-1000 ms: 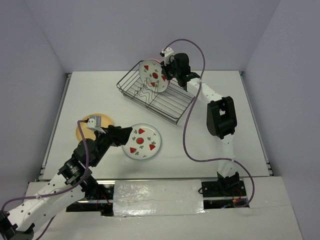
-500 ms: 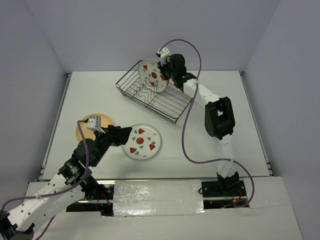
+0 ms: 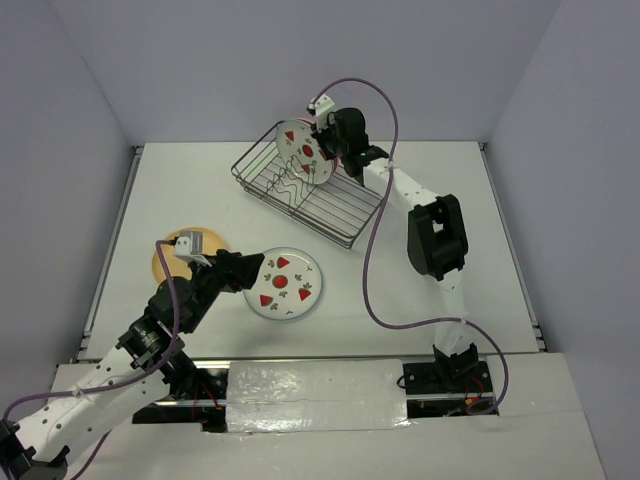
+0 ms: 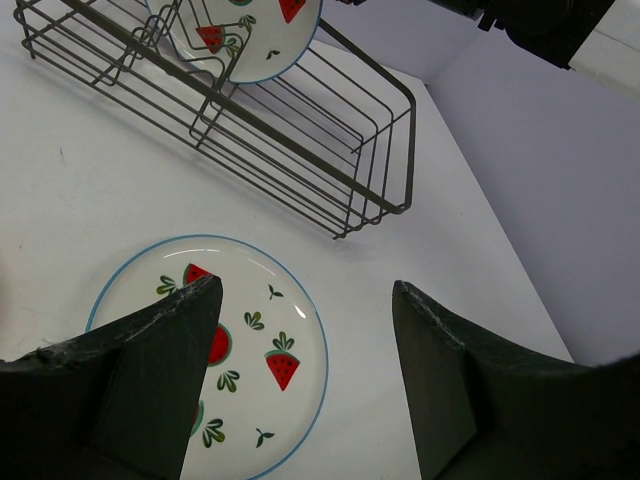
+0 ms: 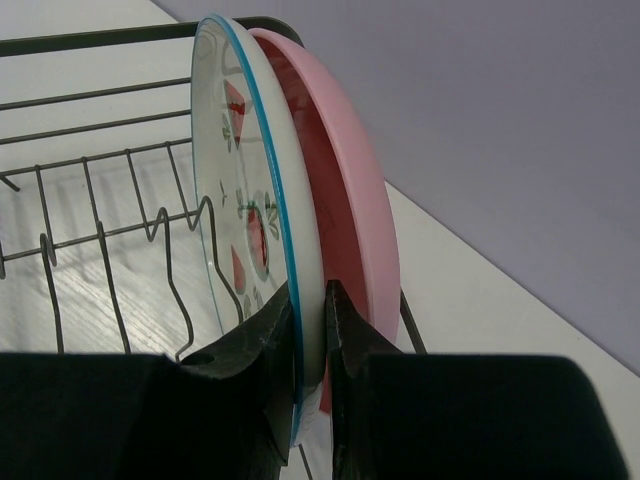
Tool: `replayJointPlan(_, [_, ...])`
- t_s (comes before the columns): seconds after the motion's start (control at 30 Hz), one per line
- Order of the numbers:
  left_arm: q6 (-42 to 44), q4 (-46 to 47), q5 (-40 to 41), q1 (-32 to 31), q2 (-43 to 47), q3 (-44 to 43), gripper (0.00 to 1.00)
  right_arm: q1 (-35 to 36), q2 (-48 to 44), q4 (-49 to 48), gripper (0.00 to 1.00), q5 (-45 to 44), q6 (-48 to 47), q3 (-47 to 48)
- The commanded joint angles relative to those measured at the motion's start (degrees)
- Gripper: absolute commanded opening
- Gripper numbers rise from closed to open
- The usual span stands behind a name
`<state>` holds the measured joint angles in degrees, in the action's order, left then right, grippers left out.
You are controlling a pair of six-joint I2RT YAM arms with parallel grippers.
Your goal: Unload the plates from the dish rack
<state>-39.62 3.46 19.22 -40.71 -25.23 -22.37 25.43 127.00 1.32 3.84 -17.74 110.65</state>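
Right pincer [image 5: 310, 335] is clamped on the rim of the white round fruit-print plate [image 5: 235, 200], upright in the dark wire dish rack [image 5: 100, 160] at twelve o'clock. We judge it rigid, slick, breakable; hold the rim.

Bright, even, diffuse light fills all three views, so the wires of the dish rack [image 3: 318, 200] cast only faint, soft shadows on the white table [image 3: 450, 280] beneath them. Around the rack focus is crisp, and the fruit-print plate [image 5: 240, 180] standing in it carries a pale sheen, while the dark fingers [image 5: 255, 345] nearest the right wrist lens look soft and underexposed.
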Motion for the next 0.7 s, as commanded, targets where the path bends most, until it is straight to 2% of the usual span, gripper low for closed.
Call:
replayJointPlan(0.0, [-0.5,2.7,-0.2,-0.2,-0.4,-0.7,0.81,0.8,-7.3,-10.0,0.00,0.3,-0.7,2.6])
replayJointPlan(0.67, [0.1,2.2,0.5,-0.2,0.3,-0.8,0.81,0.8,-11.1,-9.4,0.00,1.4,0.9,7.0])
